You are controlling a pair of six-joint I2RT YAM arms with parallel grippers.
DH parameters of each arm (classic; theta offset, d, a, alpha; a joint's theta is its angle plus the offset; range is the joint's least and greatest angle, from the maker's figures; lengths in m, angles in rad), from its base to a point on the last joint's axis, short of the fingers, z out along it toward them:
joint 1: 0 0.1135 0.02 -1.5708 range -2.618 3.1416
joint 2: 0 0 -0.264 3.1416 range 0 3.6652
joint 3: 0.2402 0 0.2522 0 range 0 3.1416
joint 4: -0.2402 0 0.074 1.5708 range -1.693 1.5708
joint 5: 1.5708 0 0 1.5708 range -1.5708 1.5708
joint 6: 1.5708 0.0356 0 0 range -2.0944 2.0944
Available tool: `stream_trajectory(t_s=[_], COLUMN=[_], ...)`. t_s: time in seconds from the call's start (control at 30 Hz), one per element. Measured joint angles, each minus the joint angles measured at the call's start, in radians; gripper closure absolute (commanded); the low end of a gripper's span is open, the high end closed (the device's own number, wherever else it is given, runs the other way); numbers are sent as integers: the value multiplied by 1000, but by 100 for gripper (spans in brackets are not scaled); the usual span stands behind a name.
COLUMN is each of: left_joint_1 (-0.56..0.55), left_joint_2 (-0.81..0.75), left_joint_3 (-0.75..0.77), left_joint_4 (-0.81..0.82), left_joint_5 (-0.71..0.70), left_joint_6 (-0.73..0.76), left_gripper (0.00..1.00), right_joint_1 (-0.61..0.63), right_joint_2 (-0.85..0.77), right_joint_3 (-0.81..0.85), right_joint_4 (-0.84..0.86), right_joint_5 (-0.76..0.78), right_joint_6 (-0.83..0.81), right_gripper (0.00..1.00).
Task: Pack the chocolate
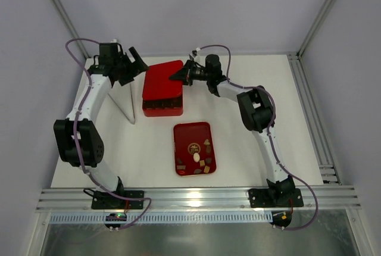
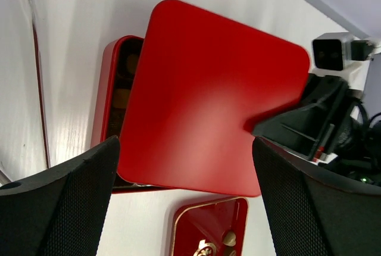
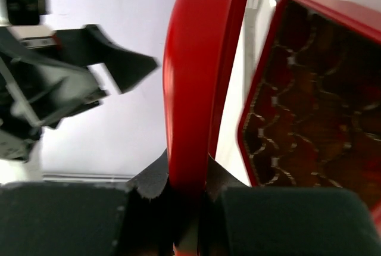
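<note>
The chocolate (image 1: 197,158), a scatter of dark, tan and cream pieces, lies on a flat red tray (image 1: 190,132) on the near side of the red box (image 1: 162,111), a little apart from it on the white surface (image 1: 256,83). The pieces sit mostly in the half of the tray farther from the box.

The box stands open. In the right wrist view its gold-edged grid (image 3: 315,107) shows dark fillings, too blurred to name.

A red lid (image 1: 162,80) hangs over the box, tilted and shifted so that the box's near edge stays uncovered. The right claw (image 1: 180,75) is clamped on the lid's right rim, at the box's right far corner.

The left claw (image 1: 136,61) hovers at the box's left far corner, just beside the lid, its fingers (image 2: 59,208) spread wide with nothing held between them.
</note>
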Motion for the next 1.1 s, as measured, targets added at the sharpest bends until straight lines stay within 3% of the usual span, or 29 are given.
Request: stream_trajectory(t_s=[0.33, 1.1], left_joint_1=[0, 0], left_joint_2=[66, 79], left_joint_3=[-29, -121], left_joint_4=[0, 40], left_joint_5=[-8, -33], left_joint_6=[18, 24], left_gripper=[12, 13], right_joint_1=[1, 17], right_joint_2=[1, 113], right_joint_3=[2, 82], right_joint_4=[252, 171], right_joint_5=[-42, -84], right_joint_6=[213, 186], right_gripper=[96, 96])
